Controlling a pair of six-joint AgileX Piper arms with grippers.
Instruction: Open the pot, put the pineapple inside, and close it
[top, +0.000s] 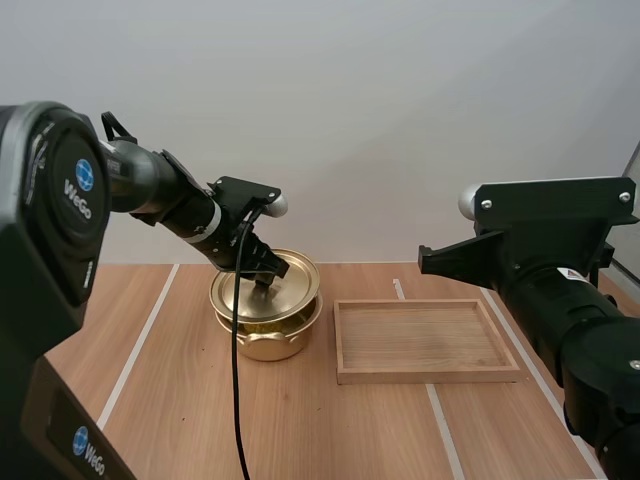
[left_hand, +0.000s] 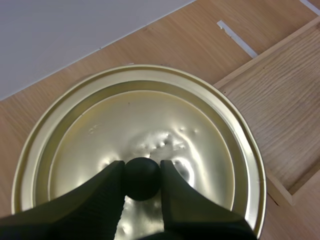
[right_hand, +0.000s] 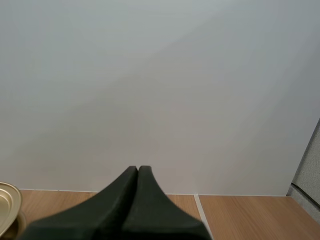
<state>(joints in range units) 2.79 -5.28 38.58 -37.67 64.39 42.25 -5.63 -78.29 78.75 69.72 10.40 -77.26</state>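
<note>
Our left fingers (left_hand: 107, 190) clamp the knob (left_hand: 142, 178) of the lid (left_hand: 150, 115), over the pot (top: 268, 342) near the back edge of the counter (top: 300, 430), tray (top: 420, 375) rim just beside. Our right fingers (right_hand: 125, 197) are pressed together, well apart from the pot.

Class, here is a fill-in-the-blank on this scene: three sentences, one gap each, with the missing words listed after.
1. The left gripper pinches the round black ____ on the shiny gold metal lid.
2. The shallow rectangular tray beside the gold metal pot is made of ____.
3. The right gripper, holding nothing, is ____.
Missing words: knob; wood; shut.
</note>
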